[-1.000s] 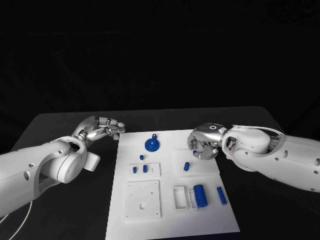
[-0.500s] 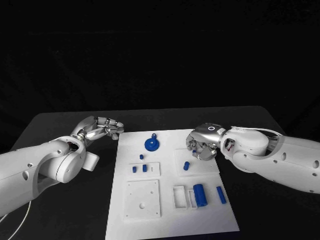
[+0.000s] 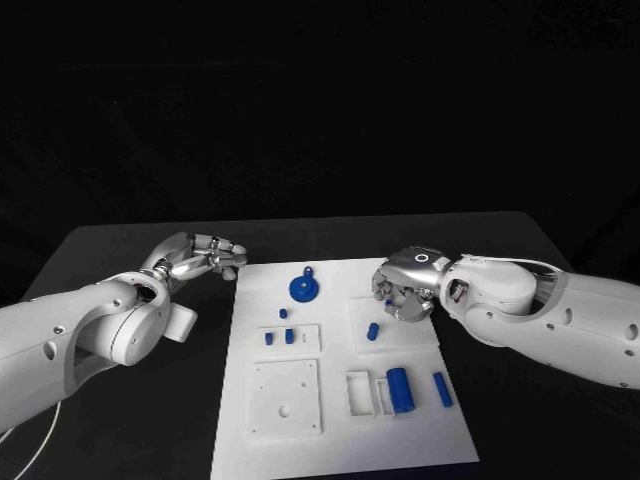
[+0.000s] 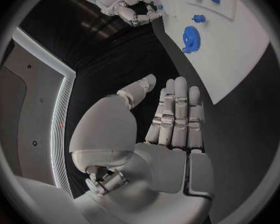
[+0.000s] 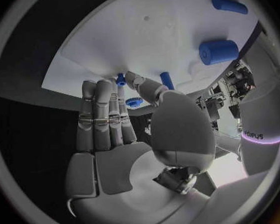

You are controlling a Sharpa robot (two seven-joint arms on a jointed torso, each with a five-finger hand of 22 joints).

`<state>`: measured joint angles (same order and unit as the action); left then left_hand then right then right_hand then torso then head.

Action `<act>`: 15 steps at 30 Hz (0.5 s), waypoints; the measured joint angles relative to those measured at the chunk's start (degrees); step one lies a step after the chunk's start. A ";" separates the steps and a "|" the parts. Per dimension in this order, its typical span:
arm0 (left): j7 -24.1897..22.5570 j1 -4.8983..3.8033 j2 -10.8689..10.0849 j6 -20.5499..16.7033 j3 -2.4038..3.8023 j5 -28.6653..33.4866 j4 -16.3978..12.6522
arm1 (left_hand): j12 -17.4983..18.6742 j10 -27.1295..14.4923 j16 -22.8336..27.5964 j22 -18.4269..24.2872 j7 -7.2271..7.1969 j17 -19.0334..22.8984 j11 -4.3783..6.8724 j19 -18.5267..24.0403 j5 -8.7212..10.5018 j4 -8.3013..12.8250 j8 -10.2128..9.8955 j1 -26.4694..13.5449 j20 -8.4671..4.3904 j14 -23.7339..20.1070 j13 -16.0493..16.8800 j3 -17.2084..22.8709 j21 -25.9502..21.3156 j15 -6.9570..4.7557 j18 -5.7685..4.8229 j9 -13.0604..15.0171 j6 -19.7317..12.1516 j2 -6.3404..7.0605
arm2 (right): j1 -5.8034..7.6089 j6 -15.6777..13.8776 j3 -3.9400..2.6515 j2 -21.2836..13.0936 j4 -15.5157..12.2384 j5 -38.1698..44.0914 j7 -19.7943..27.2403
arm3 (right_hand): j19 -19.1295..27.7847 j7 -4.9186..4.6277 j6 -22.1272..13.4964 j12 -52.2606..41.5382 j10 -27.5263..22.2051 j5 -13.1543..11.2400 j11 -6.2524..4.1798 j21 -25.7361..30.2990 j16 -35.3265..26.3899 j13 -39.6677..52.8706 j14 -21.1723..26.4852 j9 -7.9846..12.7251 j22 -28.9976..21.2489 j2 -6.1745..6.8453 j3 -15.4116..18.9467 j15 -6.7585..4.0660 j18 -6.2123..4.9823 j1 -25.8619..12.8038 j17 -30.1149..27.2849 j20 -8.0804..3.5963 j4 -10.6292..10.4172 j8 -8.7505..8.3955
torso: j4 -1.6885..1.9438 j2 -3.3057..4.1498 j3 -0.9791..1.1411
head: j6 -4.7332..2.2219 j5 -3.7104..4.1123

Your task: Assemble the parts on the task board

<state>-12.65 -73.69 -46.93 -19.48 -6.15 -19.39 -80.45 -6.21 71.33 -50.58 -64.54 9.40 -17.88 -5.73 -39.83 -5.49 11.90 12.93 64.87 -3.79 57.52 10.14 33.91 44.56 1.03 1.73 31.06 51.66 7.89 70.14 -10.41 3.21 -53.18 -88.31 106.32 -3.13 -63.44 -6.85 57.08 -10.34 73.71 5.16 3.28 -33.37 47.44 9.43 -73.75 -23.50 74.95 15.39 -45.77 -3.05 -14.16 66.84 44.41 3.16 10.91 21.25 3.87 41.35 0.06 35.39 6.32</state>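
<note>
Head view — right robot hand (image 3: 407, 287) holding a small blue part between thumb and finger, over task board (image 3: 342, 420); blue peg (image 3: 372, 332) likely light, rigid, slippery — pinch its sides.

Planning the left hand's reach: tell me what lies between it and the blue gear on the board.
Head view: bare black table, then bare white board, between the left hand and the gear.
</note>
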 measured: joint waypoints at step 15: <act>0.32 0.01 -0.05 0.13 0.00 0.01 0.10 | 0.00 0.00 0.22 0.00 0.00 -0.07 0.00 0.00 0.00 0.00 0.00 0.00 0.00 0.00 0.00 0.00 0.01 0.00 0.00 0.00 0.00 0.00 | -0.12 0.05 -0.06 0.01 -0.29 1.51 -0.25 | -0.93 1.02 2.88 0.15 2.71 -1.85 -1.24 -4.98 4.40 2.05 -0.96 -0.48 -0.05 -0.46 -5.43 -0.77 -0.01 1.82 1.96 -0.92 -0.82 0.34 | -0.01 -0.01 0.03 | 0.12 0.08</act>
<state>-12.33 -73.68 -46.98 -19.35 -6.15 -19.38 -80.35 -6.21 71.33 -50.36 -64.54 9.40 -17.95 -5.73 -39.83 -5.50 11.90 12.93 64.87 -3.79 57.52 10.13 33.91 44.57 1.03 1.73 31.06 51.67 7.89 70.02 -10.36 3.15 -53.18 -88.60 107.83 -3.39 -64.37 -5.83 59.96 -10.19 76.41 3.31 2.03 -38.36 51.84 11.49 -74.71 -23.98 74.90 14.93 -51.21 -3.82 -14.17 68.65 46.37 2.24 10.08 21.60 3.86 41.34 0.09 35.51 6.39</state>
